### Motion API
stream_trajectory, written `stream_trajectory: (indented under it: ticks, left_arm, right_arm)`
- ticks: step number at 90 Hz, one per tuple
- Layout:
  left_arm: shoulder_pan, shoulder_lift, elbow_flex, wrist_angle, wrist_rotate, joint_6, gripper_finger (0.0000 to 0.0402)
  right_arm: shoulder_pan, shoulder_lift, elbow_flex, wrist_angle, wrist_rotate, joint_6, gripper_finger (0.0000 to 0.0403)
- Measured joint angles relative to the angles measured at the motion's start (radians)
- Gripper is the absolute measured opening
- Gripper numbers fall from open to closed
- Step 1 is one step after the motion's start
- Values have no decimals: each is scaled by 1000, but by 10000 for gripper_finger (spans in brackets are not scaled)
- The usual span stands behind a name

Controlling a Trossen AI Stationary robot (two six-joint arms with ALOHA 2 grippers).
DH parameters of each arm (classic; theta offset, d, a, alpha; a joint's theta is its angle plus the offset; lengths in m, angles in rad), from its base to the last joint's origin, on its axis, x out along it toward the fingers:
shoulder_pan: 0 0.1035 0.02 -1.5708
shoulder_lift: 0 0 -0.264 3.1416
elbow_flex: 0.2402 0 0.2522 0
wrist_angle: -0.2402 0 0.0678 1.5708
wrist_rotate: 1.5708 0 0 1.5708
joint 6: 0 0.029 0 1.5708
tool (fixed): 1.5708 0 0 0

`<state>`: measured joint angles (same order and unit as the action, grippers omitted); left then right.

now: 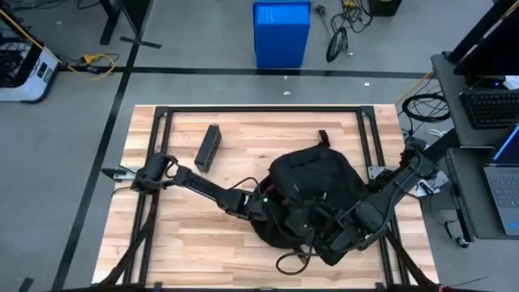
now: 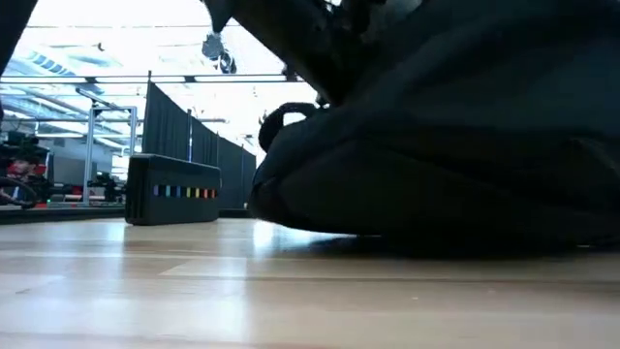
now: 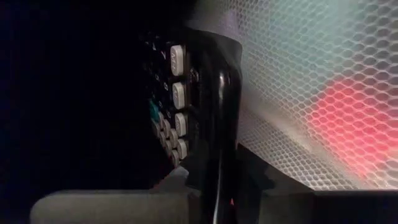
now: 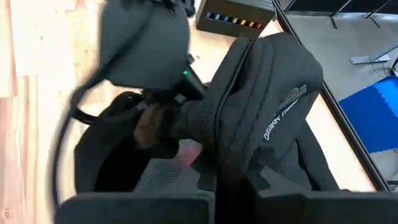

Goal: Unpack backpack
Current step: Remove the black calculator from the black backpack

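Black fabric backpack point(image 1: 315, 191) lies right of centre on the wooden slatted table point(image 1: 243, 138). From above we see both arms meet at its near edge. Only the left wrist view shows the left gripper point(image 3: 214, 177) inside, clamped on a black keyed calculator point(image 3: 186, 106) beside white mesh lining point(image 3: 311, 93). Right gripper point(image 4: 236, 186) pinches the backpack's edge.
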<state>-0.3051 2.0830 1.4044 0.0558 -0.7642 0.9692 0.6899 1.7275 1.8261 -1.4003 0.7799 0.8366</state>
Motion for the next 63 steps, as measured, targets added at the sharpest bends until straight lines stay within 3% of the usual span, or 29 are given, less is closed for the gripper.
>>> stream_trajectory:
  ticks: [33,63]
  left_arm:
    - [-88,-7,121,-190,-103,-60,31]
    - [-181,-8,284,-574,-101,-329,31]
  right_arm:
    - [12,0,1,-135,-4,129,0]
    - [26,0,1,-170,-18,173,0]
